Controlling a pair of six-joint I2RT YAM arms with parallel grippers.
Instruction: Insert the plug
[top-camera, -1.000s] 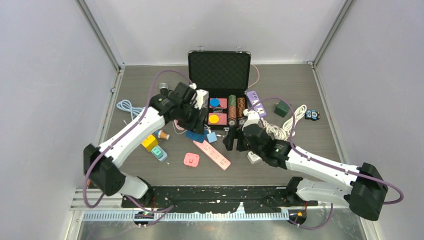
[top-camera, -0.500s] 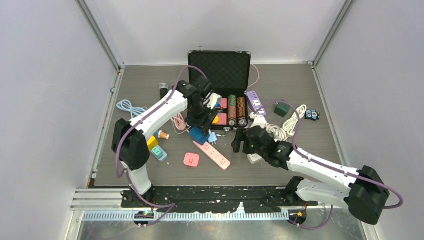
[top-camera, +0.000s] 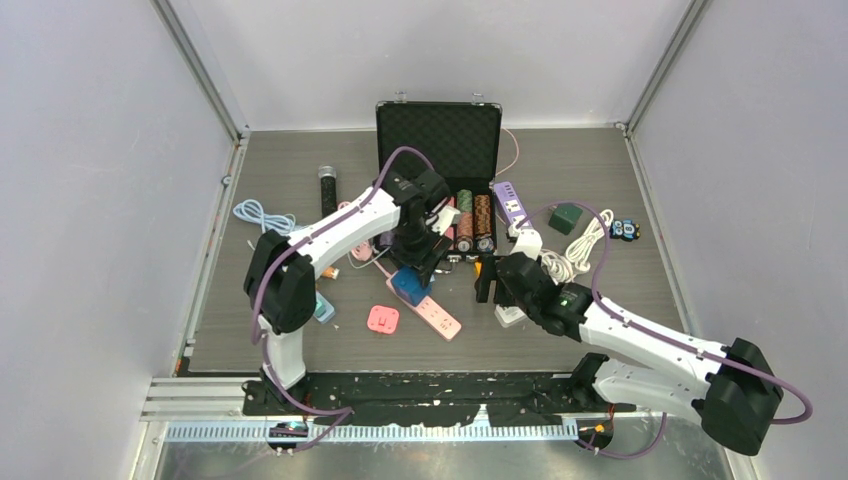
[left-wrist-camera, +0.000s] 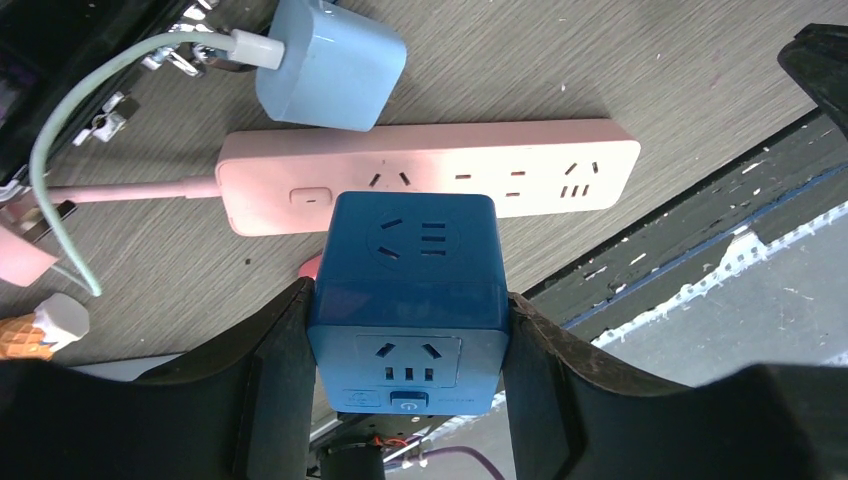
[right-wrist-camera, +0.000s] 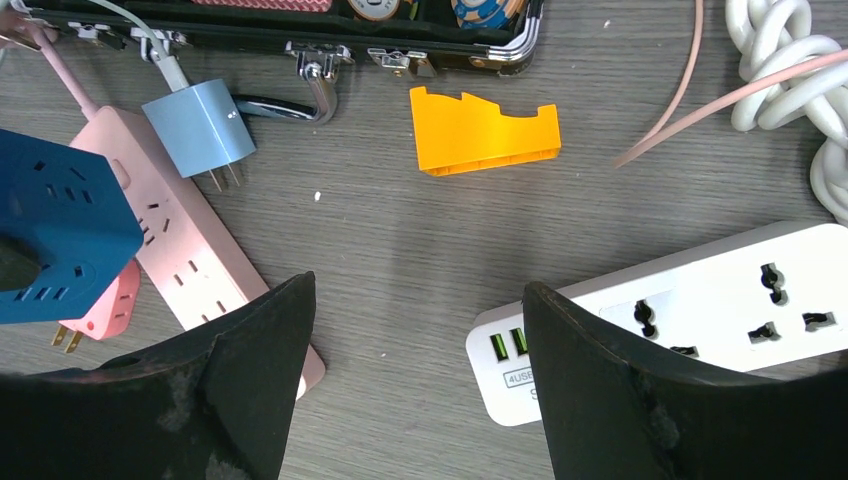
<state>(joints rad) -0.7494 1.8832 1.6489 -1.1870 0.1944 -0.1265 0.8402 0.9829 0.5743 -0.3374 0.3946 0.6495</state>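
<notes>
Just near of the open case (top-camera: 440, 140), at the middle of the table (top-camera: 640, 170), the left gripper (left-wrist-camera: 405, 335) is clamped on the blue cube adapter (left-wrist-camera: 405, 265), one black finger pressed to each side face. The cube hangs directly over the pink power strip (left-wrist-camera: 520, 175), whose sockets face up. Its prongs are hidden beneath it, so I cannot tell how they line up with a socket.

The strip's long axis is what the next move depends on. Seen from above, it runs from far-left by the case to near-right toward the arm bases. In the left wrist view it lies across the frame just beyond the cube. The cube sits over the switch end, by the first socket. My judgement is that the move is a straight descent, with the cube squared to that axis.

The left arm is plainly the nearer one. The right gripper (right-wrist-camera: 410, 380) hovers to the right of the strip with its jaws spread wide and nothing in them.

The cube is smooth, glossy hard plastic with rounded edges and sockets on its visible faces. The strip is a flat, matte pink slab with rounded ends. A light blue charger (left-wrist-camera: 330, 65) lies just beside the strip on its far side, apparently touching it. Right of the strip are a white power strip (right-wrist-camera: 700, 290) and an orange bracket (right-wrist-camera: 485, 135).
</notes>
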